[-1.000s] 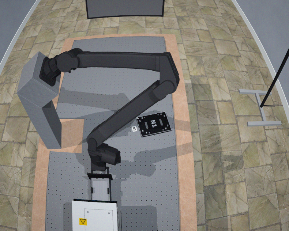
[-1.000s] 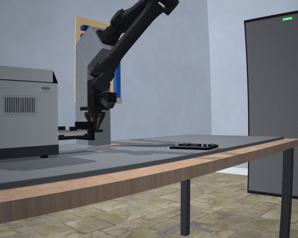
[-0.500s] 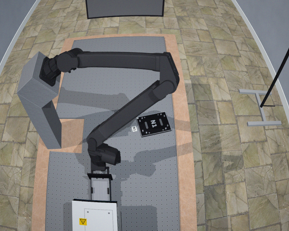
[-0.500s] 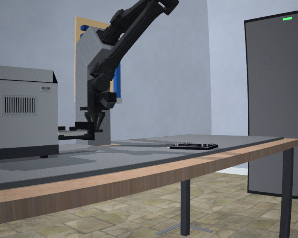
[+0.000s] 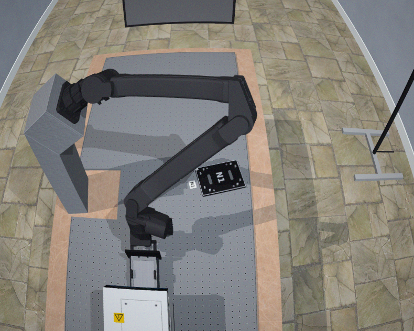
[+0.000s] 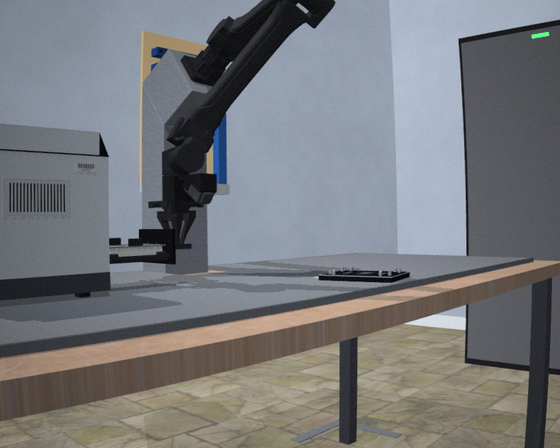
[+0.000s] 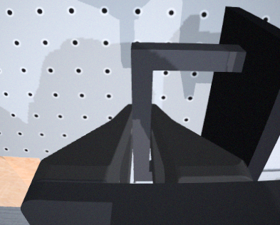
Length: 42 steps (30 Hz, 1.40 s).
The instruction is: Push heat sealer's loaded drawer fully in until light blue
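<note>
From the top, here's the sealer [image 5: 139, 306] [image 6: 44, 217] nearer the table's [image 5: 265, 213] [image 6: 271, 337] left edge, its drawer [image 5: 143, 254] [image 6: 171, 245] [image 7: 246, 89] standing well out, and the tray [image 5: 219, 178] [image 6: 364, 276] lying near the right edge. Over to the exterior, the gripper [image 5: 143, 245] [image 6: 180, 241] [image 7: 141, 113] points straight down at the drawer's front, sealer upright on the left. And on the wrist, narrow fingers clasp the handle [image 5: 154, 245] [image 6: 183, 246] [image 7: 142, 85], one either side!

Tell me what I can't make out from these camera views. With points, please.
- Sealer's light [image 5: 135, 309] [image 6: 44, 212]: no lit lamp shows on the sealer; top view cuts off its far end, exterior its left end.
- Seal sheet's inner part: top view, hidden under the sealer's housing.
- Handle's far end: wrist view, behind the claw's [image 5: 143, 245] [image 6: 180, 243] [image 7: 142, 107] body.
</note>
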Motion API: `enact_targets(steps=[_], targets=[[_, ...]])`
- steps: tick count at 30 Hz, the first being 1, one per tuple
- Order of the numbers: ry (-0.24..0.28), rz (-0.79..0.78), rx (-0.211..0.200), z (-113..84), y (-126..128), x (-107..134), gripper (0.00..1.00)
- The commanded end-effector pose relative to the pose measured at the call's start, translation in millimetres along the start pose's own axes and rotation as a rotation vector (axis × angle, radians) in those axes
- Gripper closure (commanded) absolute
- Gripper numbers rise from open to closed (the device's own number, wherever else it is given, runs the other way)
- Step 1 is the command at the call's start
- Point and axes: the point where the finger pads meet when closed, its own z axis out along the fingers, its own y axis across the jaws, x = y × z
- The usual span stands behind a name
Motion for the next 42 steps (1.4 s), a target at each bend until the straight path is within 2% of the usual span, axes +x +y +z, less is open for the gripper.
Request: enact_targets(steps=[1,29,32,42], targets=[[0.019,0.011,0.01,-0.8,-13,12,1.0],[0.017,0.013,0.012,-1.7,-57,13,1.0],[0.018,0.008,0.006,0.3,-55,12,1.0],[0.017,0.013,0.012,-2.1,-75,13,1.0]])
